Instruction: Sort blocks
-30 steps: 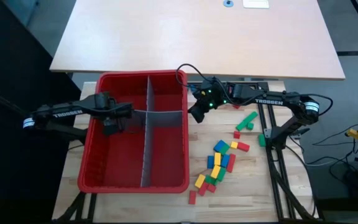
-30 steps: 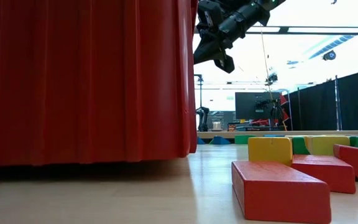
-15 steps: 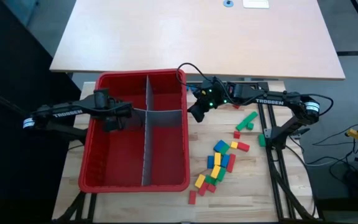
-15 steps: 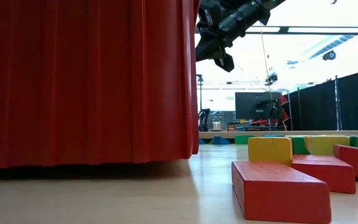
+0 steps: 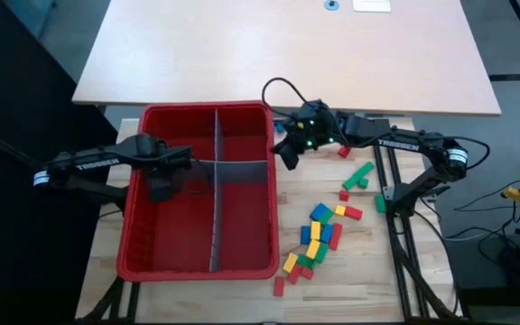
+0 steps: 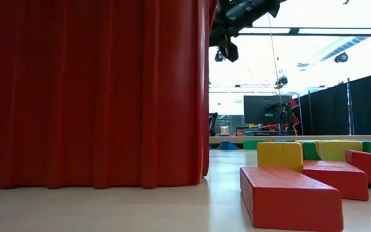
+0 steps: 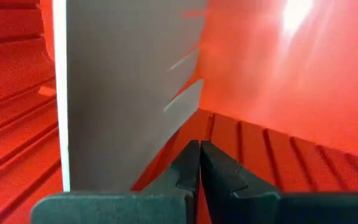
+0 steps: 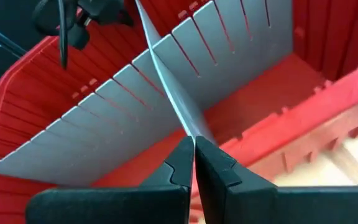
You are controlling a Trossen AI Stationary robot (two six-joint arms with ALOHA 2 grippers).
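The left arm enters from the left edge of the high view and reaches level over the red bin [image 5: 134, 226]; its left gripper [image 5: 171, 168] hangs inside the bin's left half, just beside the grey divider panels [image 5: 213, 208]. In its wrist view the jaws are closed, fingertip [image 7: 188, 163] against fingertip, with nothing between them, a grey panel close beside them and the ribbed red wall behind.

The right arm comes in from the right edge of the high view, bends at an elbow near the frame's right middle and runs leftward to the bin's right rim. Its right gripper [image 5: 287, 153] sits at that rim, in the upper centre of the frame, green lights showing on the wrist. In its wrist view the jaws are pressed together with nothing between them; beyond them the cross divider panel [image 8: 166, 93] runs to the slotted face of the long divider.

The blocks [image 5: 319, 236] lie on the pale wooden worktop [image 5: 350, 271] right of the bin, a loose scatter in the lower centre-right of the high view, apart from both grippers. In the low view red and yellow blocks fill the lower right, the bin wall the left. Behind stand black curtains, a monitor and a bright ceiling. A larger light table [image 5: 287, 54] fills the top of the high view.
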